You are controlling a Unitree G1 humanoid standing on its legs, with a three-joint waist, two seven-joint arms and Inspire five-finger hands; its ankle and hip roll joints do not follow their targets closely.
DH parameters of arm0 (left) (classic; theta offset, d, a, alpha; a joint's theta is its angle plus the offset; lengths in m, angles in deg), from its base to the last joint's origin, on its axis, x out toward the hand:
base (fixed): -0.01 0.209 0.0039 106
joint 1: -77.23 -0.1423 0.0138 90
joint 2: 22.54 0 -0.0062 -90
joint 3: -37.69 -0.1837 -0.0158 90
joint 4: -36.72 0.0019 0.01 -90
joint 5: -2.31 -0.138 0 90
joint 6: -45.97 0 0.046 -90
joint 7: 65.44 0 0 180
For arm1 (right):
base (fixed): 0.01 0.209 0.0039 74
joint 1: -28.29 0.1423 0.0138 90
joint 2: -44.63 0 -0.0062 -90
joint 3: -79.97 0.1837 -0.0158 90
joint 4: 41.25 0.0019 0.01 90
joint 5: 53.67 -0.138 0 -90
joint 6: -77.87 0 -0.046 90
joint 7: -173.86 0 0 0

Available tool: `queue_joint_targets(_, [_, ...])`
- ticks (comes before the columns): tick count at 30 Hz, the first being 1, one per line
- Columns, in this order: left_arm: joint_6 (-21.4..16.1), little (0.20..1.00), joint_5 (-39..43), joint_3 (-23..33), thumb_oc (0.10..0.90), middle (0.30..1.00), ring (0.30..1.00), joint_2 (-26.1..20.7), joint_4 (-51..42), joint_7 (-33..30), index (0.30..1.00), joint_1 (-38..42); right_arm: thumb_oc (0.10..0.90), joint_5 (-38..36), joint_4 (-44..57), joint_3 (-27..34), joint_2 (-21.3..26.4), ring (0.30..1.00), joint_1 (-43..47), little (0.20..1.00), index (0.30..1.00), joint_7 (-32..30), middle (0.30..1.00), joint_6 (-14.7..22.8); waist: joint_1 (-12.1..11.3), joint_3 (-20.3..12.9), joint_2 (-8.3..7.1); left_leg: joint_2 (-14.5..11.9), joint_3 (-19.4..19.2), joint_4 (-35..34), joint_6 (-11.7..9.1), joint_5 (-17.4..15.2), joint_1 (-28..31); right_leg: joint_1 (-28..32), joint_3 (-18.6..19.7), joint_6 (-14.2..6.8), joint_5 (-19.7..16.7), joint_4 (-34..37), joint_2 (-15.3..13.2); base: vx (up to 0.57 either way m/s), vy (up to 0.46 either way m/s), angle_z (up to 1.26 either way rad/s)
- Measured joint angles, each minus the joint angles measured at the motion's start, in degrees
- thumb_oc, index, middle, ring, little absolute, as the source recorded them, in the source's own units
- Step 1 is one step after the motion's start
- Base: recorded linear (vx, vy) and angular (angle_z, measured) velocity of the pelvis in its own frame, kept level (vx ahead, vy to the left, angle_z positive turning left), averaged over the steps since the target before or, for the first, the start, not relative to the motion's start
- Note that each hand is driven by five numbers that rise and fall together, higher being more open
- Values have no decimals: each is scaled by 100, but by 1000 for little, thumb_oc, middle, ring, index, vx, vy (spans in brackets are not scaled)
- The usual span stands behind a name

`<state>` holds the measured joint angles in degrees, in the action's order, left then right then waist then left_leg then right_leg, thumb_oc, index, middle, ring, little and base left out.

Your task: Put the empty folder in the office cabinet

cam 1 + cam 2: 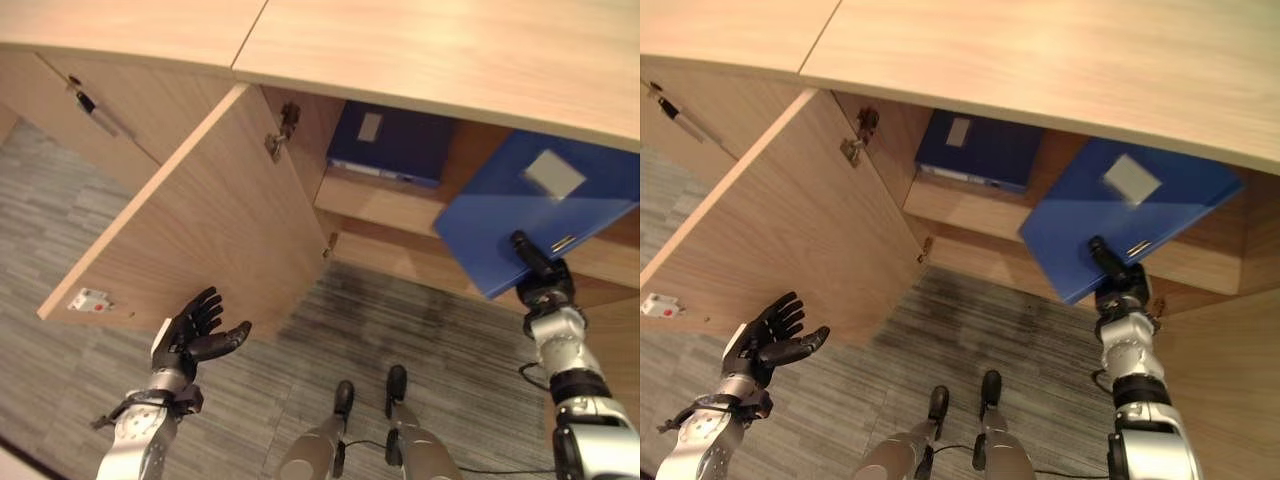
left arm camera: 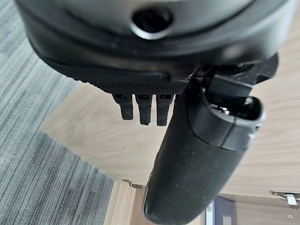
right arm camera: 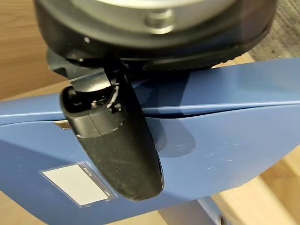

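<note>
Fingers: right hand (image 1: 541, 283) grasps the folder (image 1: 520, 215); left hand (image 1: 190, 332) is released.
Eye views: folder tilted at the cabinet (image 1: 1060, 60) opening, partly over the shelf (image 1: 970, 205), beside a second folder (image 1: 980, 148); door (image 1: 205, 225) open, near the left hand. Right wrist view: thumb (image 3: 117, 145) flat on the cover. Judged stiff, light, slick; hold the lower edge.

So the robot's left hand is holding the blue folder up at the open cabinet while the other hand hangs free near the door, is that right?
Not quite: the right hand holds the blue folder, thumb pressed on its cover in the right wrist view. The left hand is the free one, fingers spread beside the open cabinet door, as the left eye view shows. The rest stands.
</note>
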<state>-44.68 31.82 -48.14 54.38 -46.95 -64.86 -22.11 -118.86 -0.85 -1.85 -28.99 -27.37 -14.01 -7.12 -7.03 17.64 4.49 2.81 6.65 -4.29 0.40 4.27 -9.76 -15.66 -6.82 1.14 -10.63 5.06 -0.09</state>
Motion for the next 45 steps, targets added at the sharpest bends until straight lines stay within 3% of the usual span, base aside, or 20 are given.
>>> queue_joint_targets(4, [-199,900,182,-155,800,900,900,-2,-241,-21,900,220,400,-492,-265,394,378,300,1051,300,300,-263,300,662,-107,227,160,7,-8,-5,-4,4,-120,-129,4,20,-20,-3,-9,7,-6,-2])
queue_joint_targets(9, [-228,900,183,-315,800,900,900,-5,-221,-35,900,439,400,-1033,261,714,154,300,1550,300,300,-552,300,1285,-113,332,395,28,-21,-18,-4,4,-116,-133,17,3,-6,-1,-36,41,20,0])
queue_joint_targets(10, [-228,900,189,-364,800,900,900,-4,-169,-42,900,553,400,-1267,525,828,-23,300,1589,300,300,-658,300,1572,-113,333,512,39,-26,-18,-4,5,-114,-132,19,5,-7,-3,-49,0,0,0])
queue_joint_targets(12, [-297,900,225,-381,800,900,900,-37,-176,-82,900,601,400,-1308,443,822,-4,300,1604,300,300,-738,300,1673,-133,331,559,45,-20,-18,-5,6,-116,-130,14,10,-10,-4,-54,0,0,0])
queue_joint_targets(22, [-329,900,295,-422,800,900,900,-152,-179,-243,900,541,400,-1307,-311,833,535,300,1878,300,300,-1210,300,1719,-103,329,607,63,-29,-18,-5,9,-114,-136,22,10,-16,-3,-75,0,0,0])
queue_joint_targets(33, [-340,900,361,-429,800,900,900,-219,-213,-248,900,472,400,-1303,-535,606,910,300,2455,300,300,-1503,300,1654,-120,333,1065,73,-147,-18,-11,14,-151,-203,98,20,-49,-5,-80,-3,6,-3])
queue_joint_targets(36, [-350,900,400,-428,800,900,900,-353,-231,-251,900,359,400,-1272,-744,375,1228,300,2740,300,300,-1582,300,1571,-131,334,1235,92,-157,-18,-8,16,-171,-227,104,15,-57,-7,-96,-45,39,-1])
queue_joint_targets(39, [-399,900,402,-426,800,900,900,-480,-198,-262,900,250,400,-1270,-744,213,1302,300,3094,300,300,-1589,300,1572,-188,334,1267,113,-305,-5,4,40,-340,-447,197,8,-119,-16,-103,-211,13,-21])
queue_joint_targets(41, [-490,900,467,-428,800,900,900,-495,-28,-276,900,396,400,-1238,-776,-32,1358,300,3599,300,300,-1590,300,1634,-255,401,1170,259,-535,847,-93,-45,-1114,-1255,243,4,182,-929,-228,-101,-9,-17])
queue_joint_targets(42, [-436,900,521,-490,800,900,900,-425,175,-283,900,581,400,-1207,-776,-59,1408,300,3767,300,300,-1580,300,1622,-251,439,1211,333,-572,1335,-91,-167,-1425,-1530,262,51,341,-1350,-309,-44,7,3])
queue_joint_targets(45, [-462,900,618,-496,800,900,900,-398,467,-374,900,618,400,-1215,-929,-52,1306,300,3708,300,300,-1638,300,1507,-256,489,1196,367,-542,2372,-38,-614,-1773,-1887,272,88,853,-2438,-398,3,22,7])
